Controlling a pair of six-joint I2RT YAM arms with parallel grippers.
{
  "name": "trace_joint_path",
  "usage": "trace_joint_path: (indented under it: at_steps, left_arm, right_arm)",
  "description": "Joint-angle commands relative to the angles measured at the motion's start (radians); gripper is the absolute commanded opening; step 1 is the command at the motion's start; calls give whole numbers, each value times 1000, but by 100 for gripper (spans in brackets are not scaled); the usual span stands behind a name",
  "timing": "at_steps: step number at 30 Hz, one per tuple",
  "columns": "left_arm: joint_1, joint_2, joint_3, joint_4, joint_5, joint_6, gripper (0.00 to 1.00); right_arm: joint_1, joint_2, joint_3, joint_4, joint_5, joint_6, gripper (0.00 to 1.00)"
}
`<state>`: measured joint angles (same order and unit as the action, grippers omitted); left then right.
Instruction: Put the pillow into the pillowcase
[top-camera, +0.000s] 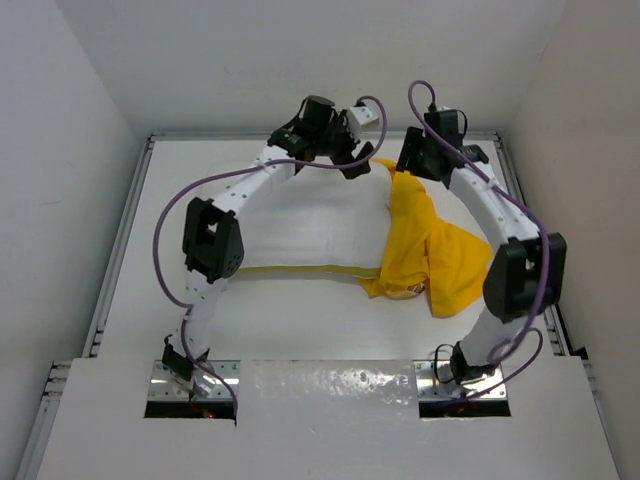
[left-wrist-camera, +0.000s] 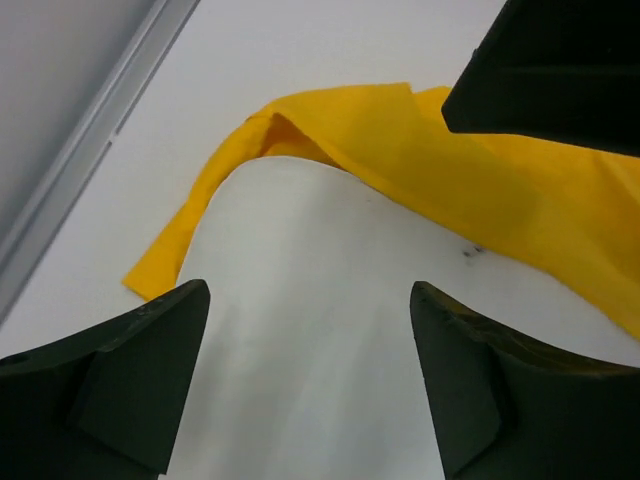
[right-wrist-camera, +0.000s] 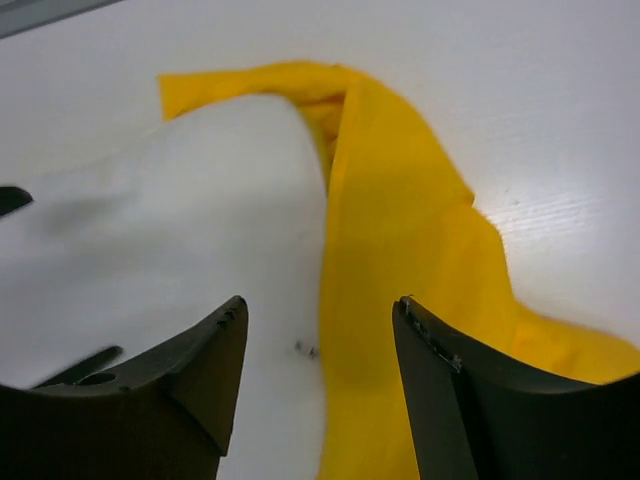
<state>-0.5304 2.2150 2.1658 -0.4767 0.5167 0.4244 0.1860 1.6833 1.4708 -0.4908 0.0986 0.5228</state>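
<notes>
The white pillow (top-camera: 300, 225) lies flat across the middle of the table, with a yellow band along its near edge. The yellow pillowcase (top-camera: 430, 250) is bunched over the pillow's right end and drapes off to the right. My left gripper (top-camera: 352, 152) is open above the pillow's far right corner; in its wrist view the white pillow (left-wrist-camera: 310, 350) lies between the fingers, with pillowcase (left-wrist-camera: 520, 190) beyond. My right gripper (top-camera: 405, 165) is open just above the pillowcase's far edge; in its view the fingers straddle where the pillowcase (right-wrist-camera: 400, 300) meets the pillow (right-wrist-camera: 180, 230).
A raised metal rail (top-camera: 125, 220) runs round the white table on the left, far and right sides. The arm bases stand at the near edge (top-camera: 330, 385). The right arm's elbow (top-camera: 520, 275) hangs over the pillowcase's right side.
</notes>
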Motion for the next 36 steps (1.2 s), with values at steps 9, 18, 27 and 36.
trace_joint_path:
  at_steps: [9,18,27,36]
  left_arm:
    - [46,261,86,351,-170,-208,87]
    - [60,368,114,150,60,-66,81]
    - [60,400,48,105,137,-120,11]
    - [-3,296,0,41,236,-35,0]
  right_arm:
    - [-5,449,371,15,286,101,48]
    - [-10,601,405,67,178,148,53]
    - [-10,664,431,92,145,155,0]
    - [101,517,428,44,162,-95,0]
